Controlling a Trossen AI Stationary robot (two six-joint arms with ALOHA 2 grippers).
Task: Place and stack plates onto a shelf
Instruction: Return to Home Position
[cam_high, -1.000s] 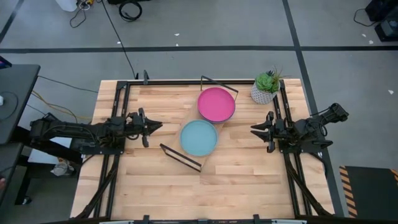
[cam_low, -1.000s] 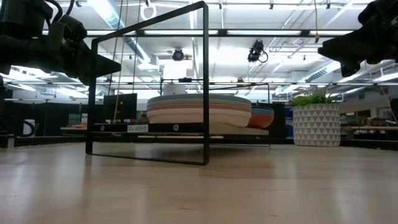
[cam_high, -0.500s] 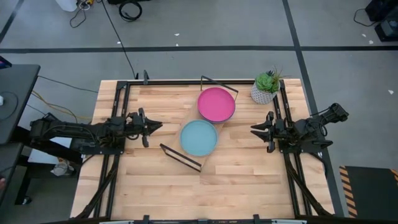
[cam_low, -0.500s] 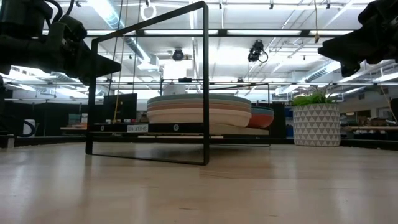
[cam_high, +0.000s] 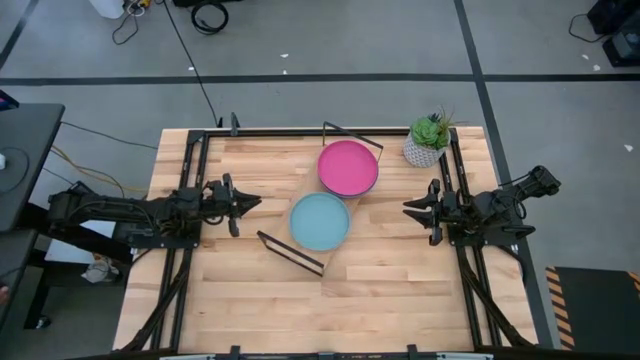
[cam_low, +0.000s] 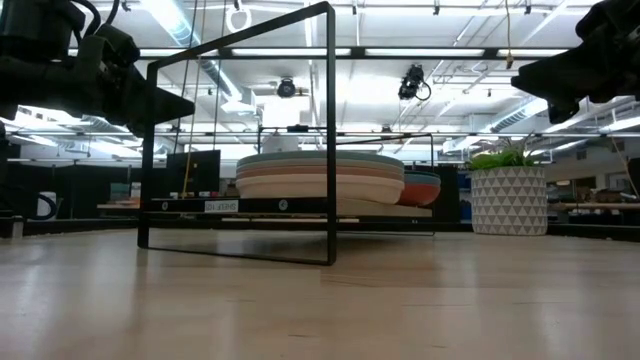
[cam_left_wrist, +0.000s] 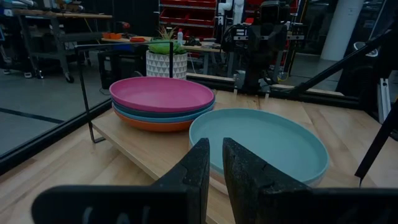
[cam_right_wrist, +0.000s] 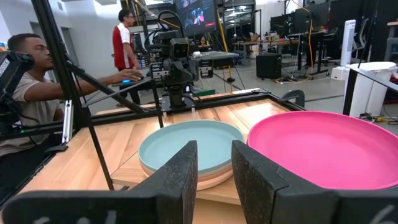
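Note:
Two stacks of plates stand on the shelf (cam_high: 312, 188), a wooden board with black wire frames (cam_high: 290, 252) at both ends. The far stack has a pink plate (cam_high: 348, 167) on top, over teal, blue and orange-red ones (cam_left_wrist: 158, 121). The near stack is topped by a light blue plate (cam_high: 320, 221) with cream and peach plates (cam_low: 320, 185) under it. My left gripper (cam_high: 243, 203) hovers left of the shelf, shut and empty. My right gripper (cam_high: 408, 208) hovers right of it, slightly open and empty. Both point at the stacks.
A potted plant in a white patterned pot (cam_high: 425, 143) stands at the table's far right corner, close to the pink stack. Black rails (cam_high: 190, 190) run along the table's left and right sides. Beyond the table, one person sits (cam_right_wrist: 31, 81) and another stands (cam_right_wrist: 126, 43).

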